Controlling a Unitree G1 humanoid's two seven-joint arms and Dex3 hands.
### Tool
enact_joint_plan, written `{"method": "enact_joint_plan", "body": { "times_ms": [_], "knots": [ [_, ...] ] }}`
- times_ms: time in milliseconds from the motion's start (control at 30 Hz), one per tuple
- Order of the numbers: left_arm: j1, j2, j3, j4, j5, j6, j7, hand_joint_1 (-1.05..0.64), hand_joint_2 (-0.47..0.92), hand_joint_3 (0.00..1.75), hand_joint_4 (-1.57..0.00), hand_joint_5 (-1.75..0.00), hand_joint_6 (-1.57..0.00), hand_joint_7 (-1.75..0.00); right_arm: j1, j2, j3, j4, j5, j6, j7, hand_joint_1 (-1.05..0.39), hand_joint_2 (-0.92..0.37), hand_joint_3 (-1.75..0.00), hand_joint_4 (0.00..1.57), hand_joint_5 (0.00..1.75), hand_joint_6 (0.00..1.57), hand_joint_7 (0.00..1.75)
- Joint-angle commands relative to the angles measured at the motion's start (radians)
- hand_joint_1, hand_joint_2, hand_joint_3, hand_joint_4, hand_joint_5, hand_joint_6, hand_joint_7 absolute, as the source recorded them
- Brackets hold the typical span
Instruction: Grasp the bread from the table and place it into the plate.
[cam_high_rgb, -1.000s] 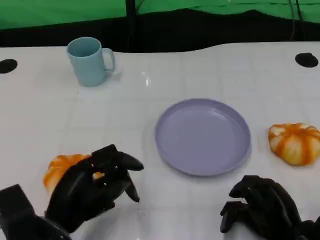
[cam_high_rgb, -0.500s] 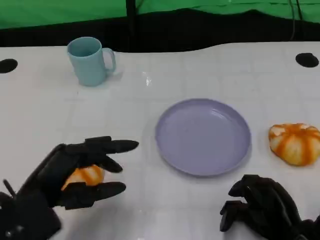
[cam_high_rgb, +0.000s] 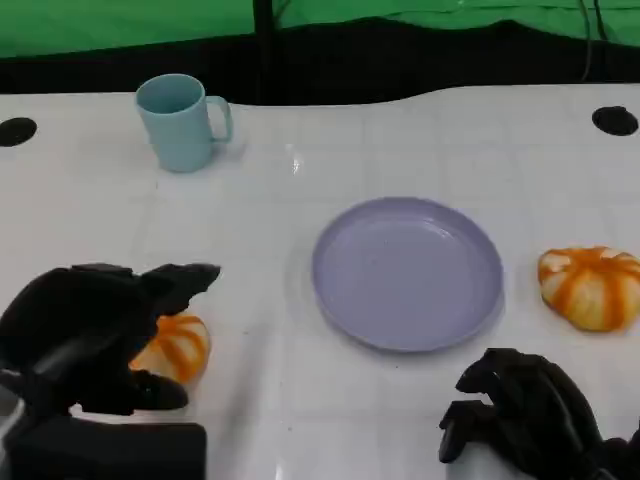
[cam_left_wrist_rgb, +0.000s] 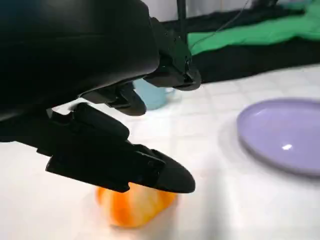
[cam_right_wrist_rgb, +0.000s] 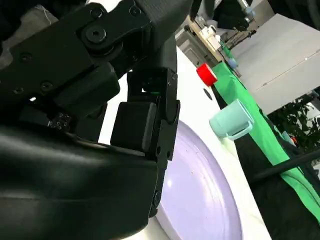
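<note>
The left hand (cam_high_rgb: 95, 335) arches over the bread (cam_high_rgb: 172, 347) at the near left of the white table (cam_high_rgb: 300, 150), fingers (cam_left_wrist_rgb: 120, 165) spread above it, not gripping; the bread lies on the table, well left of the purple plate (cam_high_rgb: 407, 272); the right hand (cam_high_rgb: 525, 420) rests near the front edge, fingers curled in on nothing; a second orange bun (cam_high_rgb: 592, 287) sits right of the plate; a blue mug (cam_high_rgb: 180, 122) stands far back.

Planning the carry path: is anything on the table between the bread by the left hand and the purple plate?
Nothing visible: bare white table lies between the bread under the left hand and the purple plate.
</note>
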Motion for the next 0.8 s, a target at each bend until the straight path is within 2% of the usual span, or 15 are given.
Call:
{"method": "enact_joint_plan", "body": {
  "times_ms": [33, 300, 400, 533, 800],
  "knots": [
    [-0.009, 0.021, -0.022, -0.027, 0.050, 0.048, -0.025, -0.69, 0.90, 0.01, -0.43, -0.07, -0.30, 0.00, 0.003, -0.006, -0.002, -0.007, 0.001, 0.005, -0.009, -1.04, -0.72, 0.00, 1.56, 0.78, 1.57, 0.39],
    [-0.010, 0.031, -0.035, -0.033, 0.051, 0.069, -0.021, -0.69, 0.90, 0.00, -0.44, -0.05, -0.30, 0.00, 0.003, -0.006, -0.002, -0.007, 0.001, 0.005, -0.009, -1.04, -0.72, 0.00, 1.55, 0.78, 1.57, 0.39],
    [-0.148, 0.030, -0.179, 0.189, 0.264, 0.121, -0.056, -0.69, 0.83, 0.00, -0.46, -0.05, -0.30, 0.00, 0.003, -0.005, -0.001, -0.003, -0.001, -0.007, -0.001, -1.04, -0.72, 0.00, 1.55, 0.78, 1.57, 0.39],
    [-0.215, 0.013, -0.249, 0.317, 0.333, 0.163, -0.049, -0.72, 0.81, 0.00, -0.44, -0.03, -0.28, 0.00, 0.007, -0.005, -0.001, -0.009, 0.001, -0.002, -0.002, -1.03, -0.72, 0.00, 1.54, 0.78, 1.57, 0.38],
    [-0.234, 0.020, -0.284, 0.341, 0.337, 0.200, -0.037, -0.74, 0.83, 0.01, -0.41, -0.01, -0.26, 0.00, 0.008, -0.006, 0.000, -0.010, -0.004, -0.004, 0.000, -1.03, -0.73, 0.00, 1.53, 0.81, 1.57, 0.38]
  ]
}}
